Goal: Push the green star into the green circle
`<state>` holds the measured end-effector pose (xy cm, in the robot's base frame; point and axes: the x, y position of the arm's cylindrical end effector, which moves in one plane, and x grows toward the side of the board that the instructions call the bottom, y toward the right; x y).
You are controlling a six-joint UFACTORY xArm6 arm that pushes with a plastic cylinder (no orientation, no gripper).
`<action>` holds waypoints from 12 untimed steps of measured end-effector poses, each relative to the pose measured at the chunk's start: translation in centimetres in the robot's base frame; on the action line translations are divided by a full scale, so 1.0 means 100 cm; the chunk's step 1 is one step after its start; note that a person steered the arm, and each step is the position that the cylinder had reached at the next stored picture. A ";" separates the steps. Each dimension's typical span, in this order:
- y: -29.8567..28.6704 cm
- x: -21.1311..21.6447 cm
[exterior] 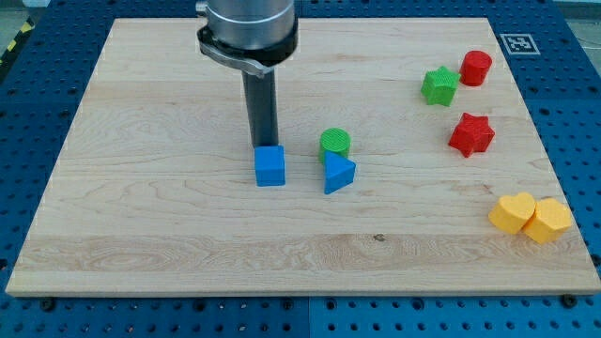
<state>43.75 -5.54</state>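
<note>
The green star [439, 86] lies at the view's upper right, next to a red cylinder [476, 68]. The green circle [335, 143] stands near the board's middle, touching the top of a blue triangle [338, 174]. My tip [264, 145] is at the view's left of the green circle, right behind the top edge of a blue cube [269, 165]. The tip is far to the left of the green star.
A red star [470, 134] lies below the green star. A yellow heart [513, 213] and a yellow hexagon [547, 220] touch each other at the lower right. The wooden board [141, 235] sits on a blue perforated table.
</note>
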 end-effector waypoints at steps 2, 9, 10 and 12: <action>0.062 -0.069; 0.206 -0.115; 0.160 -0.113; 0.116 -0.070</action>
<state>36.70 6.11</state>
